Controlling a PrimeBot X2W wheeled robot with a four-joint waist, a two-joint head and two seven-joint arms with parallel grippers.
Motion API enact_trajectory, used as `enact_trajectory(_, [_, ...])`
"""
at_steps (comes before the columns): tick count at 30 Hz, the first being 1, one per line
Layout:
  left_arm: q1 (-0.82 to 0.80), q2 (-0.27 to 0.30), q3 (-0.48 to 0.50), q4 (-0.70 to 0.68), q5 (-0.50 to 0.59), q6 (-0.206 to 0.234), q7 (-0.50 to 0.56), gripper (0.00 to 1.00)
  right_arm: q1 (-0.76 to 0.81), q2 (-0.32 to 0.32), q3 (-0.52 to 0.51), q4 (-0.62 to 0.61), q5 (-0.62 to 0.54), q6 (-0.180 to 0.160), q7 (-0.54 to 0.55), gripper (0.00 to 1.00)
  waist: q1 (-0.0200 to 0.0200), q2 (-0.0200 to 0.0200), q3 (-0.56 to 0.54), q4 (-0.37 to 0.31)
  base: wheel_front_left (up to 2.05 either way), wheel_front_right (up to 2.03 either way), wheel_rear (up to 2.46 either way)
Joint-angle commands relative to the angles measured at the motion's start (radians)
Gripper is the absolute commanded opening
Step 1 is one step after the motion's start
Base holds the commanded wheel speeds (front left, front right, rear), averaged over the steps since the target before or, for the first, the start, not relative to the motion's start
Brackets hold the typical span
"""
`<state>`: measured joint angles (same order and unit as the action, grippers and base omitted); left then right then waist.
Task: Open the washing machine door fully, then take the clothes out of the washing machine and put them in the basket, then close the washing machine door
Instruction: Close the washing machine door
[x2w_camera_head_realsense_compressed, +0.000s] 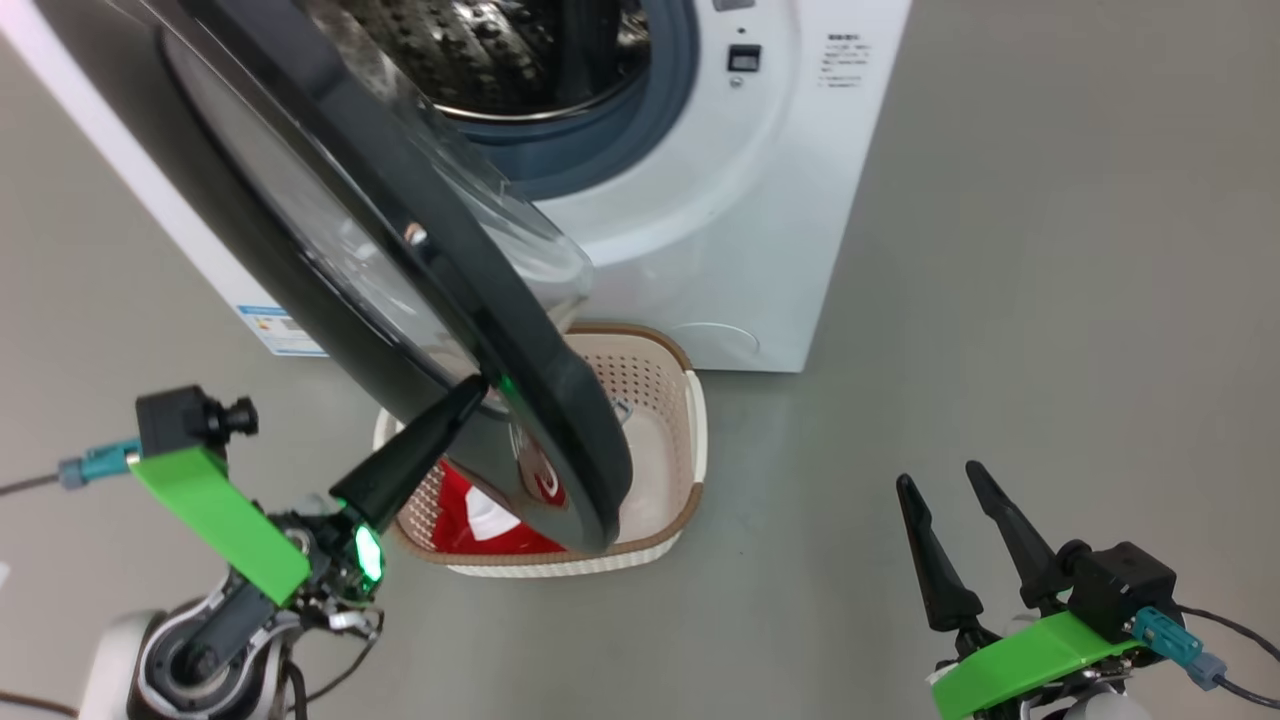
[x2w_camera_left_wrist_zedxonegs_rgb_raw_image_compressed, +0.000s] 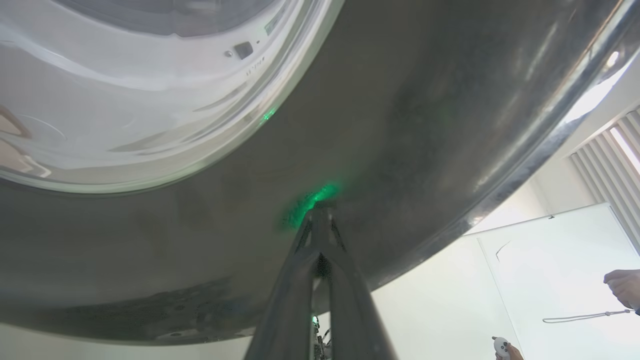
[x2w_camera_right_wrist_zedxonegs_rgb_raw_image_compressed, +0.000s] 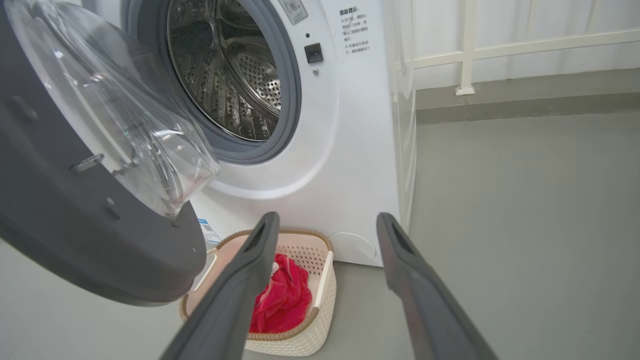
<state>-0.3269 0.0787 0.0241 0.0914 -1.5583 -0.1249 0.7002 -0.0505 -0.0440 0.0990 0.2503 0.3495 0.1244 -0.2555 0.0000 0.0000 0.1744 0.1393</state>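
Black-rimmed door (x2w_camera_head_realsense_compressed: 440, 270) half open, bowl (x2w_camera_right_wrist_zedxonegs_rgb_raw_image_compressed: 125, 125) facing drum (x2w_camera_right_wrist_zedxonegs_rgb_raw_image_compressed: 230, 75); left end effector (x2w_camera_head_realsense_compressed: 472, 388) touching

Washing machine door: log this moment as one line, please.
step: close door | door: part open | left gripper: shut, tips on door rim | right gripper: open, idle | clothes: in basket

Door (x2w_camera_head_realsense_compressed: 400, 260) sweeps across the head view, cut off at top, and it blocks half the basket (x2w_camera_head_realsense_compressed: 690, 420). Just a red scrap of the clothes (x2w_camera_head_realsense_compressed: 470, 520) peeks out below its rim. The sticker (x2w_camera_head_realsense_compressed: 280, 330) on the washer (x2w_camera_head_realsense_compressed: 700, 200) is half covered, its print unreadable, but the label (x2w_camera_head_realsense_compressed: 845, 60) by the latch is uncovered. Left wrist view: a person's hand (x2w_camera_left_wrist_zedxonegs_rgb_raw_image_compressed: 622, 287) is clipped by the right edge. Right wrist view: one finger (x2w_camera_right_wrist_zedxonegs_rgb_raw_image_compressed: 240, 285) of the right hand (x2w_camera_right_wrist_zedxonegs_rgb_raw_image_compressed: 325, 222) masks the basket's near corner.
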Motion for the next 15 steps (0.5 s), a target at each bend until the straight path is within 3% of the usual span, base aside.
enact_trajectory(1, [-0.053, 0.012, 0.022, -0.015, 0.004, -0.006, -0.003, 0.00, -0.036, -0.006, 0.022, -0.027, 0.002, 0.006, -0.006, 1.00, 0.0000, 0.0000, 0.026, -0.030, 0.00, 0.00, 0.00])
enact_trajectory(15, [-0.205, 0.028, -0.008, 0.052, 0.025, -0.006, -0.036, 0.00, -0.067, -0.006, 0.028, -0.041, 0.019, 0.006, -0.006, 1.00, 0.0000, 0.0000, 0.084, -0.125, 0.00, 0.00, 0.00])
